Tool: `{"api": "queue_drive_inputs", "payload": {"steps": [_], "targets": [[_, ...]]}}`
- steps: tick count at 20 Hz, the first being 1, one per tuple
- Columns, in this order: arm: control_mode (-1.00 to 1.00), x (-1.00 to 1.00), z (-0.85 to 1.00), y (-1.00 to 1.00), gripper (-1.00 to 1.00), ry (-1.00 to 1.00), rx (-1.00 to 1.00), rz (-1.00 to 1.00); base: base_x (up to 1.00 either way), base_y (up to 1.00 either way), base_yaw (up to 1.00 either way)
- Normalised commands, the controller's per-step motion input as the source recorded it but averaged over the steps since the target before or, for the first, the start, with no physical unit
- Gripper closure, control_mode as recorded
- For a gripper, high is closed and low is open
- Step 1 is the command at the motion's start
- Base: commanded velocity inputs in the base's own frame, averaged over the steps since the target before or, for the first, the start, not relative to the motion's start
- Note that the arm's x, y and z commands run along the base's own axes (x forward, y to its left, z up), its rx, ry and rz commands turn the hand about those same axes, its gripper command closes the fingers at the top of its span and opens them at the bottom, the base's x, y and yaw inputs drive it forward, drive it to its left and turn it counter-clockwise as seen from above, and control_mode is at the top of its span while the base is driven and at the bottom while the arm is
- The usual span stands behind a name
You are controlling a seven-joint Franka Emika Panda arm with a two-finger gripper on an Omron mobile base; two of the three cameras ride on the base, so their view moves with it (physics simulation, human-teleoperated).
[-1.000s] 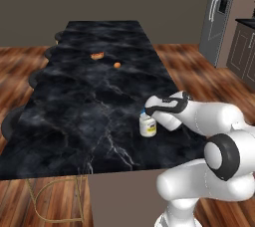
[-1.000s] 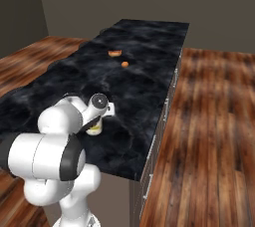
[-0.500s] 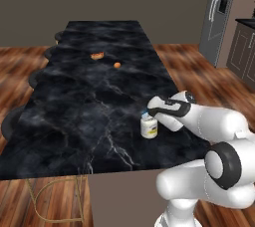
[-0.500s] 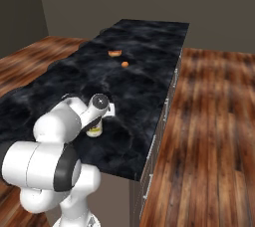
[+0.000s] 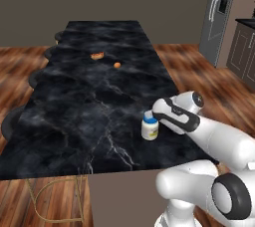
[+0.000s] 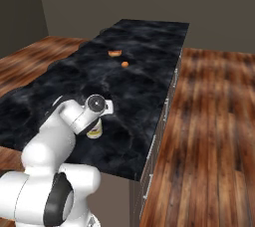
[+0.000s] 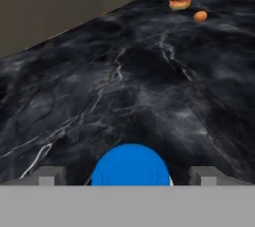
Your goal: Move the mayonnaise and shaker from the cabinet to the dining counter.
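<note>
The mayonnaise (image 5: 149, 128) is a small white jar with a blue lid, standing upright on the black marble dining counter (image 5: 89, 96) near its front right corner. My gripper (image 5: 155, 117) hovers just above and to the right of the jar, open. In the hand view the blue lid (image 7: 130, 165) lies between my two fingertips (image 7: 50, 175), with a clear gap on each side. From the right base view the jar (image 6: 94, 130) stands partly behind my hand (image 6: 97, 105). The shaker is out of view.
Two small orange food items (image 5: 97, 56) (image 5: 117, 64) lie far up the counter. Black stools (image 5: 14, 121) line its left side, and a gold-legged one (image 5: 55, 198) stands at the front. Wooden floor runs along the right, with a tall fridge (image 5: 221, 12) beyond.
The jaws have spread wide and let go of the mayonnaise, which stays standing on the counter. The arm has shifted a little to the right.
</note>
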Motion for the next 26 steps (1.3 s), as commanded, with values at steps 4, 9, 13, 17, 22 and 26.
{"api": "queue_drive_inputs", "payload": {"steps": [4,9,13,17,22,26], "targets": [[-1.00,-0.11,0.73,0.00,-1.00,-0.04,0.00,0.00,0.00,0.00,0.00],[-1.00,-0.12,0.82,0.00,-1.00,0.01,-0.01,-0.07,0.00,0.00,0.00],[-1.00,-0.04,0.93,-0.05,-1.00,0.14,-0.03,-0.14,0.00,0.00,0.00],[-1.00,-0.16,0.84,-0.14,-1.00,0.21,-0.01,-0.15,0.00,0.00,0.00],[-1.00,-0.43,0.59,-0.33,-1.00,0.17,0.00,-0.17,0.00,0.00,0.00],[-1.00,-0.55,0.31,-0.26,-1.00,0.08,0.00,-0.12,0.00,0.00,0.00]]}}
